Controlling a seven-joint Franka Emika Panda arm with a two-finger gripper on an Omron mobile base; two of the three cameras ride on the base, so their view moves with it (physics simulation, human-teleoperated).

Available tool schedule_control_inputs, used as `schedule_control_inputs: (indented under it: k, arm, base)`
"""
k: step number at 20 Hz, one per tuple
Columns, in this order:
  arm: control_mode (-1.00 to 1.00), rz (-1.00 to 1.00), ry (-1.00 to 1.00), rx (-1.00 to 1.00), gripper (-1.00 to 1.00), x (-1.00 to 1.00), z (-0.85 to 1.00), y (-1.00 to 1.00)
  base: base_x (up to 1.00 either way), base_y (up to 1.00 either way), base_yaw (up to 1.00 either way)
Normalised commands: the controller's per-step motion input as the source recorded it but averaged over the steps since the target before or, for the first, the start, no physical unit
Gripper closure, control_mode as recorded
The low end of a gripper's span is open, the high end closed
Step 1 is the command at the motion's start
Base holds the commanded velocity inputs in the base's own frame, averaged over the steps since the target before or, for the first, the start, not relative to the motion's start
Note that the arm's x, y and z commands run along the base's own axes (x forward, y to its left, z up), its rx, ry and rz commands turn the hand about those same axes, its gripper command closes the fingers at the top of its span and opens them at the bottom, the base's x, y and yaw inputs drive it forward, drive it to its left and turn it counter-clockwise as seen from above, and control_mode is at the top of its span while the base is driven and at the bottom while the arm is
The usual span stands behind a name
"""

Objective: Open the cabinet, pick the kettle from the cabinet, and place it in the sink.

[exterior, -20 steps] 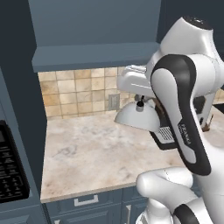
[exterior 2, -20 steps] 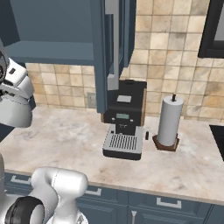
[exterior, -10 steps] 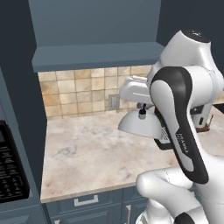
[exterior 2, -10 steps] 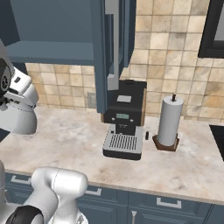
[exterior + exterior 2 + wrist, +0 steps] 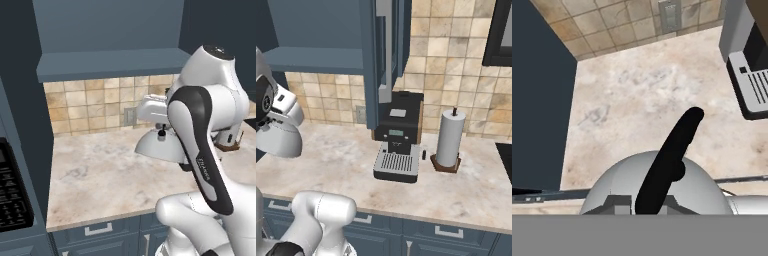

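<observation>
Whitish-grey and squat, the domed kettle (image 5: pixel 159 147) hangs from the two-finger gripper (image 5: pixel 160 126), whose jaws are pinched narrow on the kettle's black arched handle (image 5: pixel 671 152); the hand view looks straight down that handle onto the rounded lid. Over the last second the kettle has sunk a little lower in both base views, while the tiles and the beige marbled stone worktop (image 5: pixel 100 175) behind it have kept their places, so the arm has moved and the base has not. The kettle now floats clear above the worktop, touching nothing, well below and in front of the dark blue-grey wall cabinet (image 5: pixel 110 65), whose door (image 5: pixel 383 55) stands swung out, edge-on, above the black and silver coffee machine (image 5: pixel 398 137). By my reading the opening and the picking are done, and what remains is the carry to the sink and the release. The kettle is out of the cabinet, whose visible shelf looks bare. A tall white paper towel roll (image 5: pixel 450 137) stands just beside the coffee machine, well apart from the kettle.
</observation>
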Motion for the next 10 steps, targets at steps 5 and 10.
schedule_control_inputs:
  k: [5, 10]
  arm:
    - [-1.00, 0.00, 0.00, -0.02, 1.00, 0.10, -0.17, -0.01]
    - [-1.00, 0.00, 0.00, -0.02, 1.00, 0.11, -0.21, 0.00]
  base:
    - [0.00, 0.00, 0.00]
    - [0.00, 0.00, 0.00]
